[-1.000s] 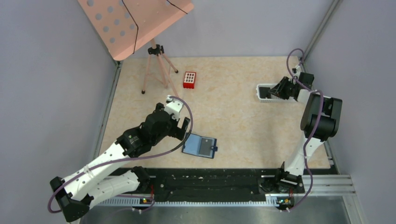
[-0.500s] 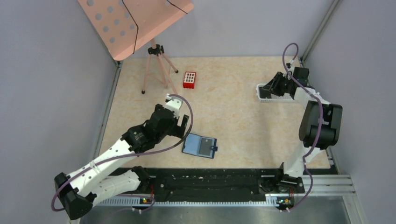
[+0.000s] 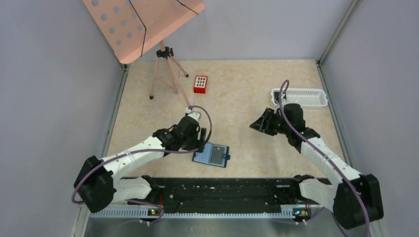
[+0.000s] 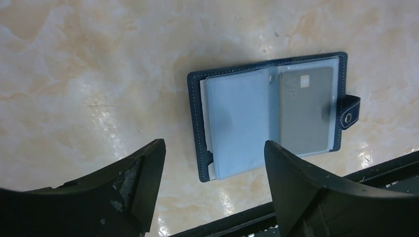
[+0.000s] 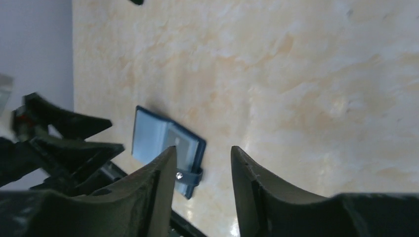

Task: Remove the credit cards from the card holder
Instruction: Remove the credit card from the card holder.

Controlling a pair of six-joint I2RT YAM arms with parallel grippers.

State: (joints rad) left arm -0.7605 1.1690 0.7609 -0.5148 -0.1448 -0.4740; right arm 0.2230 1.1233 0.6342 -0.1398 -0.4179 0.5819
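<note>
card holder (image 3: pixel 216 155) left edge hidden under left gripper (image 3: pixel 200 142) in top view, credit card (image 4: pixel 304 111) lettering blurred, white tray (image 3: pixel 316 98) contents too small to tell, pink board (image 3: pixel 123 29) cut off at top

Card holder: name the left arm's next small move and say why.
Probably lower the open left gripper onto the empty left page of the card holder to pin it. The holder lies open on the table, a grey card sits in its right pocket, and the right gripper, open and empty, faces it.
</note>
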